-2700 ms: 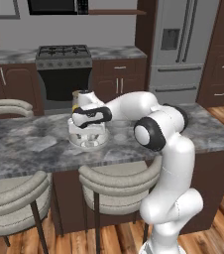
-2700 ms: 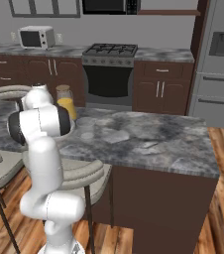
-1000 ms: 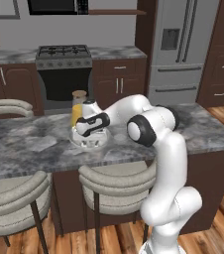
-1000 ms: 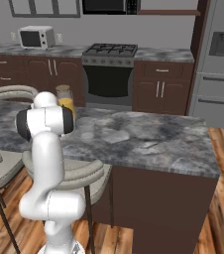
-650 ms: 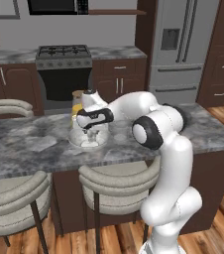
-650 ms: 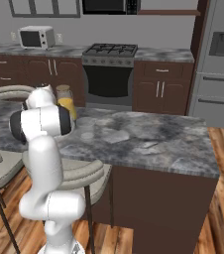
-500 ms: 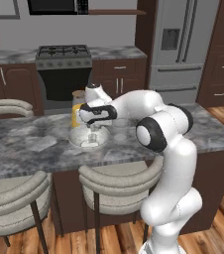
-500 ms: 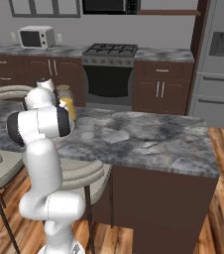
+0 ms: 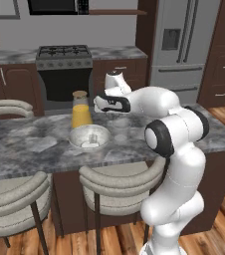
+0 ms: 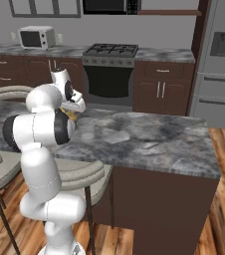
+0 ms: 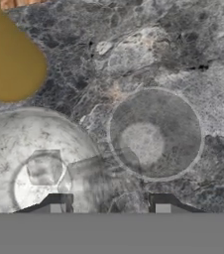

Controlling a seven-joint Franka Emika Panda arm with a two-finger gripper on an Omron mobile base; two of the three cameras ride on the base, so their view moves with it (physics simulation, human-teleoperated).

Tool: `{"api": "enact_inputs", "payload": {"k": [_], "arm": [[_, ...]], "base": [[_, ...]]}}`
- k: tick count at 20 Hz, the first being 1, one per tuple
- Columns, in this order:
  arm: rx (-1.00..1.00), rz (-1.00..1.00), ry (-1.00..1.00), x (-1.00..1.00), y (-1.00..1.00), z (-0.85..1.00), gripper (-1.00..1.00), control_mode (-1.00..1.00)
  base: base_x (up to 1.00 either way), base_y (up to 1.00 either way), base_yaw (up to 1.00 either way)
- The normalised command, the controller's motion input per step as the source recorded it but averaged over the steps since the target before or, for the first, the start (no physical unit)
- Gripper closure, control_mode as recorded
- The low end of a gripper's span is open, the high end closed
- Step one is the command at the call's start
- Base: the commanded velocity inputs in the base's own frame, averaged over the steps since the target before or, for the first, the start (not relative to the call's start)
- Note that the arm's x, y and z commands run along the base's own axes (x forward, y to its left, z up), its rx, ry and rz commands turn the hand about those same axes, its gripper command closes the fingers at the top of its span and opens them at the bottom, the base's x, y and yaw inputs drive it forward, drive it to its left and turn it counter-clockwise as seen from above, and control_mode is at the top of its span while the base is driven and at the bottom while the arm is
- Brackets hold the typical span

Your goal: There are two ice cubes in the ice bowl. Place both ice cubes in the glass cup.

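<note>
Hovering above the glass cup (image 11: 154, 133) on the counter (image 9: 30, 149), one ice cube (image 11: 44, 168) in the bowl (image 9: 89, 137) — fingers (image 11: 55, 204) apart, grip unclear — next probably lowering over the cup's mouth.

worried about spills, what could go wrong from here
The glass cup is narrow and stands right beside the ice bowl, so a drop off centre may land on the counter. The orange jar stands close by the bowl; a swing of the gripper could knock it. An ice cube lies in the bowl, and whether the jaws hold the other is unclear, so the carry might be empty.
</note>
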Motion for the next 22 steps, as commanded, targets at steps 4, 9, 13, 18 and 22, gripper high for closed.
{"api": "enact_inputs", "payload": {"k": [4, 9, 13, 18, 22], "arm": [[-0.08, -0.03, 0.0, 0.16, -0.57, 0.0, 1.0, -1.0], [-0.1, -0.02, 0.0, 0.0, -0.16, -0.14, 1.0, -1.0], [0.02, 0.0, 0.0, 0.03, 0.0, -0.1, 1.0, -1.0], [0.03, 0.0, 0.0, 0.06, -0.02, -0.07, 1.0, -1.0], [0.0, 0.0, 0.0, 0.0, 0.0, 0.0, 1.0, -1.0]], "base": [[0.0, 0.0, 0.0], [0.0, 0.0, 0.0], [0.0, 0.0, 0.0], [0.0, 0.0, 0.0], [0.0, 0.0, 0.0]]}}
